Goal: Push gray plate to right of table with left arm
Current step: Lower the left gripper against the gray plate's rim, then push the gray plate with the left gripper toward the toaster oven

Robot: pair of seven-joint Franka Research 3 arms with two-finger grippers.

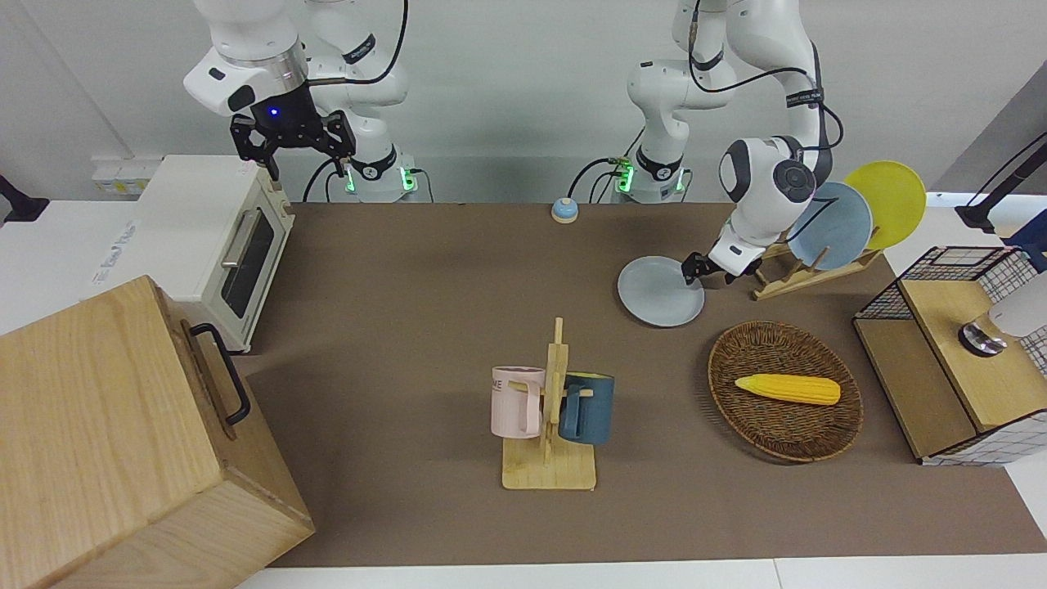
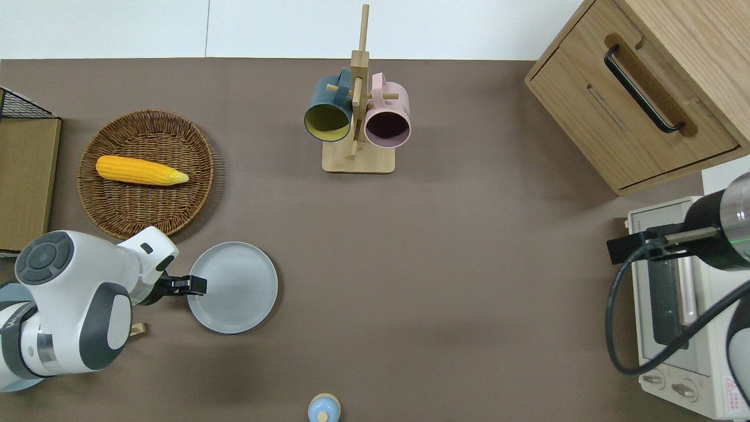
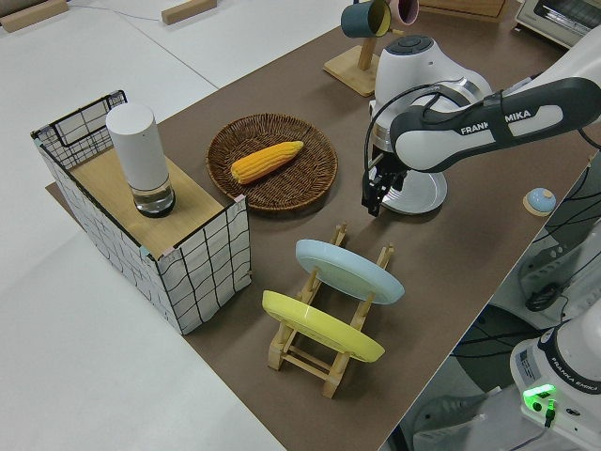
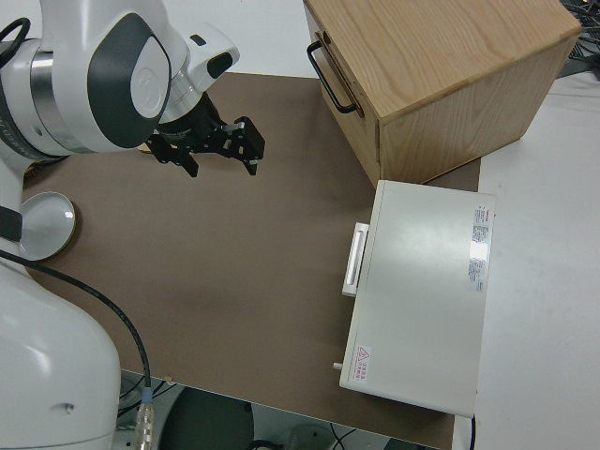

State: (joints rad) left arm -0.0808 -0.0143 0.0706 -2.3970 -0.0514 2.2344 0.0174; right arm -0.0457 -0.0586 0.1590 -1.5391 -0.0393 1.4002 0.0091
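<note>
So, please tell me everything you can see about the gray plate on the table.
The gray plate is round, shallow and pale bluish-gray, with a low raised rim and a smooth, slightly glossy look. It is empty and lies flat on the brown table, nearer to the robots than the wicker basket, toward the left arm's end. The left gripper sits at its rim on that end; whether it touches the rim is unclear.

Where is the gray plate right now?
The gray plate lies flat toward the left arm's end, nearer the robots than the basket, with the left gripper at its rim.
</note>
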